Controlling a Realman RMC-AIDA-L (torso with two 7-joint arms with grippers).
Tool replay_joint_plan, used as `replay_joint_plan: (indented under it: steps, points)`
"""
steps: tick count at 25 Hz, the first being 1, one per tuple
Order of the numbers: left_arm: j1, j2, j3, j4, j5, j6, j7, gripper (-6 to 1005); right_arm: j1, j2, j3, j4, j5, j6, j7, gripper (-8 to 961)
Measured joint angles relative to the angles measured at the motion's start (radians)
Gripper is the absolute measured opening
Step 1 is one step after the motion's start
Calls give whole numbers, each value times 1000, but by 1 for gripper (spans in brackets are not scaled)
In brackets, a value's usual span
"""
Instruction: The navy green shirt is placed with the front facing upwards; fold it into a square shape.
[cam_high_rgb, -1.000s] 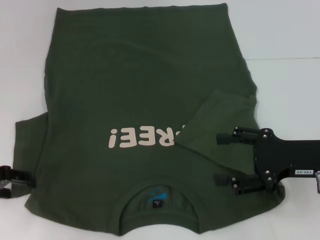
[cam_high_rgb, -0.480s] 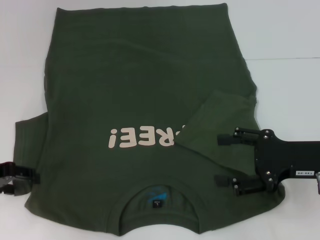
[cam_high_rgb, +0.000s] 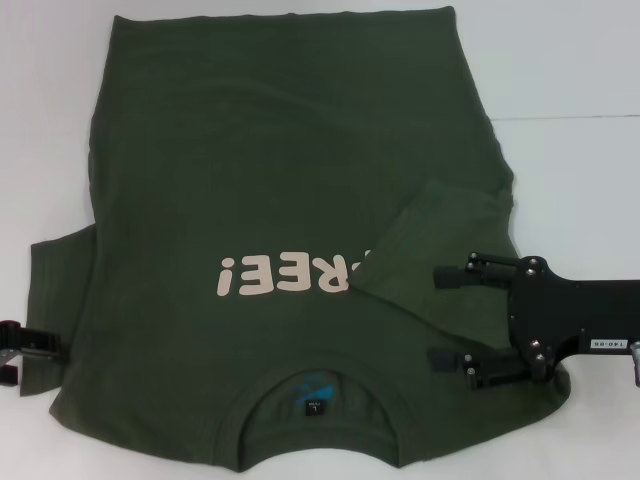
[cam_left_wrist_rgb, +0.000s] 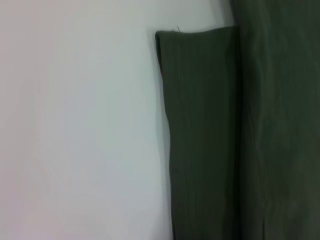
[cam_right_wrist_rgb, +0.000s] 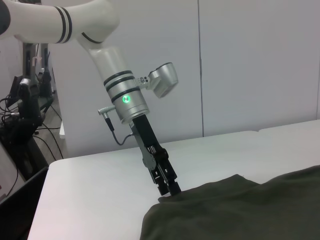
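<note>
Folding sleeves inward looks like the step in hand. navy green shirt lies flat, front up, on the white surface, collar nearest the robot and hem far away, "FREE!" print reading upside down from the head view.

Right side: right sleeve is already folded in over the chest, its cuff covering the first letter of the print. right gripper sits high over the right shoulder area, fingers spread wide with nothing between them, so my read is that this fold is done and released.

Left side: left sleeve lies flat, sticking out past the body, unfolded. left gripper is at the sleeve's near edge by the left shoulder. In the right wrist view its tips come down right at the cloth edge. Can't tell whether its fingers are pinching fabric or just touching it. Left wrist view shows only the sleeve against bare surface, no fingers.

Next move, as I judge it: confirm a pinch on the left sleeve edge, lift just enough to clear the cloth, carry it across to mirror the right fold, lay it flat. Right arm should clear out first or come down as a hold-down. After that, the hem-to-collar fold remains.
</note>
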Motion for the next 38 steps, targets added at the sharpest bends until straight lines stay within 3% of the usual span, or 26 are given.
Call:
replay_joint_plan:
  steps: [38]
  points:
    - [-18,0,31,-34,-10,-24,-13,810,2,0,-2,0,0,2,0,947]
